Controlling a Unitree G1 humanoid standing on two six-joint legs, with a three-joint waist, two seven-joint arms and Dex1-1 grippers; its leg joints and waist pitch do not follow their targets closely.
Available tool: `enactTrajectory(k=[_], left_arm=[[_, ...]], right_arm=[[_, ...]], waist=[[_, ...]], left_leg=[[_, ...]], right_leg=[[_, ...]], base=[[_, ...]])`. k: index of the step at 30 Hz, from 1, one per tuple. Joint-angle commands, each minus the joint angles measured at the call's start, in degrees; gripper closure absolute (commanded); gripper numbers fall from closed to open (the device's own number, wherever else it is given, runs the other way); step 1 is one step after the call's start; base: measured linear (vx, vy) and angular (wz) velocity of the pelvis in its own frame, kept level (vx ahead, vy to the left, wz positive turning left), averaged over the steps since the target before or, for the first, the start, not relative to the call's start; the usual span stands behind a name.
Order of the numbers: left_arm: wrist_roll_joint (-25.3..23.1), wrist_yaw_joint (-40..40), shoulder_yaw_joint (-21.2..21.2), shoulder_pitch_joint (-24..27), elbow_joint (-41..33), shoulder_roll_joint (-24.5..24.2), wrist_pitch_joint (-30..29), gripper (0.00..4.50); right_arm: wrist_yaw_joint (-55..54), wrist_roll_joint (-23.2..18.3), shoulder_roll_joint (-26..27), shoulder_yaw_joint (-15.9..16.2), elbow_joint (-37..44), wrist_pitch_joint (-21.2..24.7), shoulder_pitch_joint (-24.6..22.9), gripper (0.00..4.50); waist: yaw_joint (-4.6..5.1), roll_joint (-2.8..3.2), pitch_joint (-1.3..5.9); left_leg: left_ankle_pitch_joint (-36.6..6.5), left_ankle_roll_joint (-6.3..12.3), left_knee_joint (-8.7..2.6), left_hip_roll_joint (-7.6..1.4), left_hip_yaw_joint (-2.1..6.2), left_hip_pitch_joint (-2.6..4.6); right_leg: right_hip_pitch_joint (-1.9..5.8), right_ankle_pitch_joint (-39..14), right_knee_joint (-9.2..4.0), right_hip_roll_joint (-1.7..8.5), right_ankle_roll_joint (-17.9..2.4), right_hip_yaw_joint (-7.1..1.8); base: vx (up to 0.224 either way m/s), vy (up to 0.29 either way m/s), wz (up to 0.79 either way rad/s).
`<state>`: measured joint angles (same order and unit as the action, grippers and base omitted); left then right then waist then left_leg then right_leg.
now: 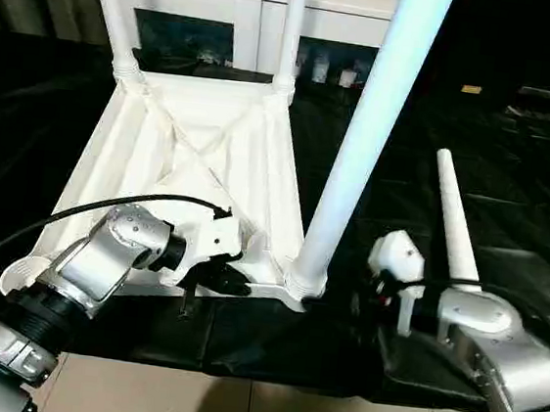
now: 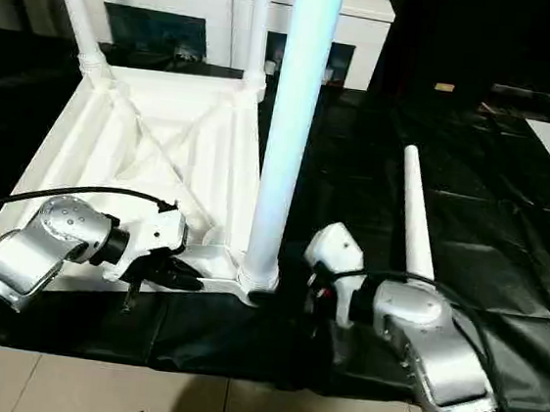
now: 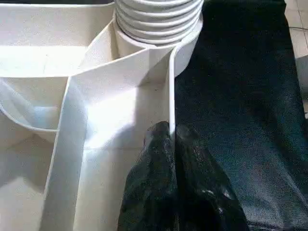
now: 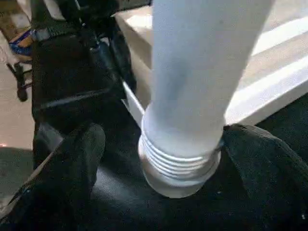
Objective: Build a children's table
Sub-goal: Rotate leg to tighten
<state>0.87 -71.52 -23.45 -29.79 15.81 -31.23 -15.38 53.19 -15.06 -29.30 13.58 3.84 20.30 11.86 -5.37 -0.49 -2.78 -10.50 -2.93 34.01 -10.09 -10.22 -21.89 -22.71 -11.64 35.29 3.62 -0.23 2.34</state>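
The children's table (image 1: 191, 158) is lying upside down on the black-covered desk (image 1: 515, 172), three legs standing in its sockets. The left gripper (image 1: 220, 277), forearm reaching in from seven o'clock, is pinching the top's near rim with closed jaws. The right gripper (image 4: 168, 159), arm bending in from five o'clock, is straddling the near leg (image 1: 372, 128) with jaws spread wide. A loose leg (image 1: 455, 225) is lying at three o'clock.
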Motion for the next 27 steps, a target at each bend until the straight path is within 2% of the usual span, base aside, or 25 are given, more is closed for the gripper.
enactTrajectory(k=[1,10,17,18,19,27], left_arm=[[-0.3,-0.9,-0.7,-0.8,-0.4,0.1,1.0,4.50],[-0.5,-0.8,-0.8,-0.9,-0.2,0.4,1.2,4.50],[-0.8,-0.9,-1.0,-0.9,0.0,0.3,1.5,4.50],[-0.8,-0.9,-1.0,-0.9,0.0,0.3,1.5,4.50],[-0.8,-0.9,-1.0,-0.8,0.0,0.3,1.5,4.50],[-1.1,-0.8,-1.2,-0.4,-0.1,0.2,1.5,4.50]], right_arm=[[0.7,1.0,-0.2,0.7,-0.9,-0.8,1.0,0.42],[0.1,1.8,2.0,1.3,-4.1,-2.6,2.8,1.17],[1.0,3.8,2.5,3.2,-6.5,-4.4,4.0,1.78],[1.0,4.0,2.5,3.3,-6.7,-4.6,4.0,1.78],[1.2,4.5,2.5,3.5,-7.1,-5.0,4.2,1.84],[0.6,5.9,3.1,4.1,-9.1,-6.5,4.5,1.89]], waist=[[0.19,0.04,3.50],[0.22,0.01,3.67],[0.31,-0.04,3.66],[0.33,-0.02,3.63],[0.41,-0.26,3.57],[0.49,-0.17,3.54]], left_leg=[[-8.2,1.87,-3.99,-3.23,0.96,1.28],[-7.4,2.25,-3.76,-3.19,0.93,1.30],[-7.3,2.49,-3.67,-3.11,0.89,1.23],[-7.8,2.27,-3.71,-3.17,0.93,1.25],[-8.2,2.10,-3.74,-3.13,0.89,1.22],[-9.4,1.52,-3.71,-3.10,0.94,1.28]], right_leg=[[2.65,-2.3,-3.37,4.49,-13.2,-2.59],[2.73,-0.7,-3.03,4.46,-14.0,-2.49],[2.84,-0.9,-3.04,4.48,-14.2,-2.49],[2.78,-1.6,-3.11,4.52,-14.0,-2.49],[2.81,-2.2,-3.17,4.44,-13.9,-2.50],[2.64,-4.2,-3.23,4.42,-13.5,-2.56]], base=[[0.000,0.000,0.00],[0.000,0.000,0.00],[0.000,0.000,0.00],[0.000,0.000,0.00],[0.000,0.000,0.00],[0.000,0.000,0.00]])
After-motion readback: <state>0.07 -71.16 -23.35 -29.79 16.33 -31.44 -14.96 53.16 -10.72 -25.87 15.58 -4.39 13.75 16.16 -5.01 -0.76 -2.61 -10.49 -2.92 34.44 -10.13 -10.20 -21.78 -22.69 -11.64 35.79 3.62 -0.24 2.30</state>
